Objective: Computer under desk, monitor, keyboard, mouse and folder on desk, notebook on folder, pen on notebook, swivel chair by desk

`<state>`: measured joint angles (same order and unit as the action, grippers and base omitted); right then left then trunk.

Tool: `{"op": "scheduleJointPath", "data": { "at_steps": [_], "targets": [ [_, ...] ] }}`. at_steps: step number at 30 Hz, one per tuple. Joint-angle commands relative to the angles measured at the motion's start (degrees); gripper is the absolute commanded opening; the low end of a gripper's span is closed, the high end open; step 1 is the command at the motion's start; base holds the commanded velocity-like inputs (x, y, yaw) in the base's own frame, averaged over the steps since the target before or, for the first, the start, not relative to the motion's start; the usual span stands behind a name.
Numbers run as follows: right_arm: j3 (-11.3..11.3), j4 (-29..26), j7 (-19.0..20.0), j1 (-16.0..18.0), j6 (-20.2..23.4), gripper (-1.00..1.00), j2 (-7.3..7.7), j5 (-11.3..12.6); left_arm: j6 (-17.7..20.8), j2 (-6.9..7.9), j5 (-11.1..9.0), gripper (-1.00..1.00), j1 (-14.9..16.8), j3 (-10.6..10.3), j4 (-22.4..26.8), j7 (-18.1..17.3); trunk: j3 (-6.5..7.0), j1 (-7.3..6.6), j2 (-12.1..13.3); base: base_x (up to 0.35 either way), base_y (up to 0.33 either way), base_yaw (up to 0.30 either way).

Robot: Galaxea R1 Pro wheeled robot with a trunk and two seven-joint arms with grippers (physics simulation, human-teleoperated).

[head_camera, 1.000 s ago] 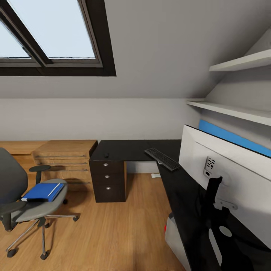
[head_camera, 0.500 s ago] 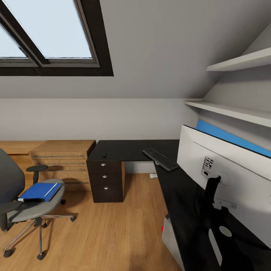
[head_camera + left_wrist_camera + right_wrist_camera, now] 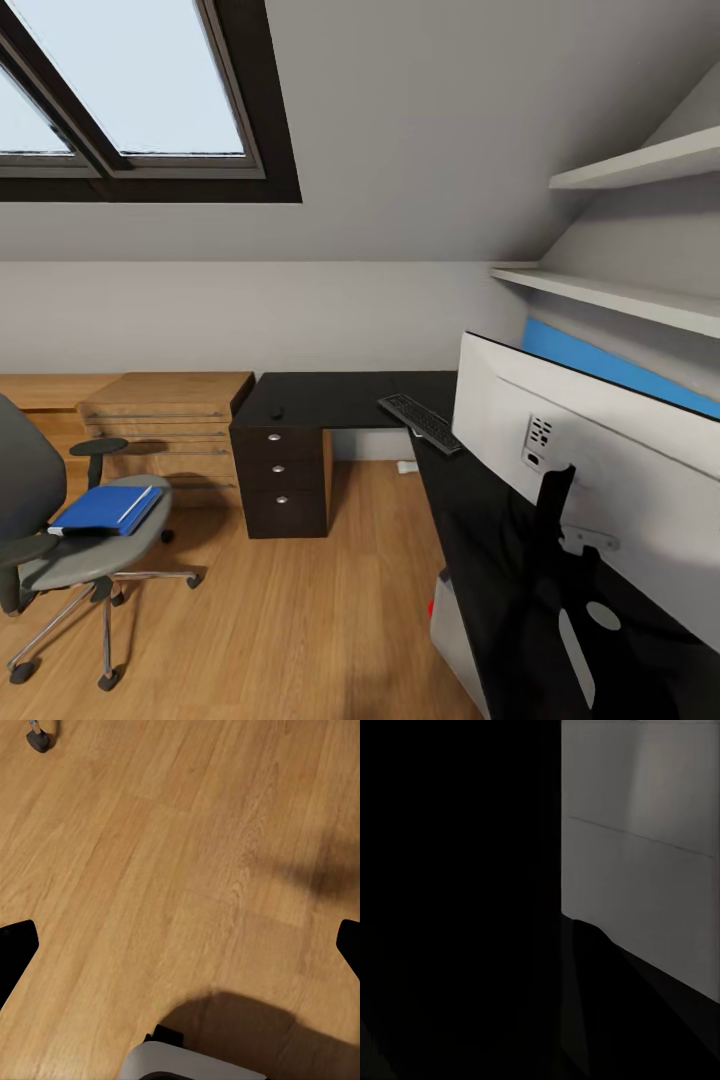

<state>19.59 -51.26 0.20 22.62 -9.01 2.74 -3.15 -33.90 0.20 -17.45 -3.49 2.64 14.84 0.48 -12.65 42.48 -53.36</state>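
The monitor stands on the black desk at the right, its white back and black neck facing me. The keyboard lies at the desk's corner, partly behind the monitor's edge, and the small mouse sits above the drawer unit. The blue folder lies on the swivel chair at the left, with the pale pen on it. The grey computer sits under the desk. The notebook is out of view. My left gripper hangs open over the wooden floor. The right wrist view is mostly black beside a pale grey panel.
A light wooden chest of drawers stands left of the desk's drawer unit. White shelves and a blue wall panel are above the desk at the right. A chair caster rests on the floor.
The camera shifted slightly at first, then held still. In the last half second the monitor slid left along the desk toward the keyboard, covering its near end.
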Motion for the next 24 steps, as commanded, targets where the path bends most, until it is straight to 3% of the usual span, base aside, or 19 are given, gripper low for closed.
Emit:
{"op": "scheduleJointPath", "data": {
  "at_steps": [1, 4, 7, 9, 13, 15, 24],
  "targets": [
    [0.0, 0.2, -0.1, 0.1, -0.2, -1.00, 0.05, -0.2, 0.0, -0.03, 0.3, 1.00, 0.0, 0.3, 0.1, 0.0, -0.05, 0.01, -0.1, 0.000, 0.000, 0.000],
    [0.0, 0.8, 0.0, 0.1, -0.2, -1.00, 0.23, -0.3, 0.0, -0.03, 0.3, 1.00, 0.0, 0.3, 0.1, 0.0, -0.05, 0.01, -0.1, 0.000, 0.000, 0.000],
    [-0.2, 1.5, 0.3, 0.1, -0.2, -1.00, 1.37, -0.2, 0.0, -0.03, 0.3, 1.00, 0.0, 0.3, 0.1, 0.0, -0.05, 0.01, -0.1, 0.000, 0.000, 0.000],
    [-0.2, 2.2, 1.9, 0.1, -0.3, -1.00, 1.92, -0.2, 0.0, -0.03, 0.3, 1.00, 0.0, 0.3, 0.1, 0.0, -0.05, 0.01, -0.1, 0.000, 0.000, 0.000],
    [-0.1, 3.0, 9.6, 0.1, -0.3, -1.00, 2.79, -0.3, 0.0, -0.03, 0.3, 1.00, 0.0, 0.3, 0.1, 0.0, -0.05, 0.01, -0.1, 0.000, 0.000, 0.000],
    [-0.1, 3.1, 10.8, 0.1, -0.3, -1.00, 3.08, -0.3, 0.0, -0.03, 0.3, 1.00, 0.0, 0.3, 0.1, 0.0, -0.05, 0.01, -0.1, 0.000, 0.000, 0.000],
    [-0.1, 3.2, 12.4, 0.1, -0.5, -1.00, 3.73, -0.3, 0.0, -0.03, 0.3, 1.00, 0.0, 0.3, 0.1, 0.0, -0.05, 0.01, -0.1, 0.000, 0.000, 0.000]
  ]
}}
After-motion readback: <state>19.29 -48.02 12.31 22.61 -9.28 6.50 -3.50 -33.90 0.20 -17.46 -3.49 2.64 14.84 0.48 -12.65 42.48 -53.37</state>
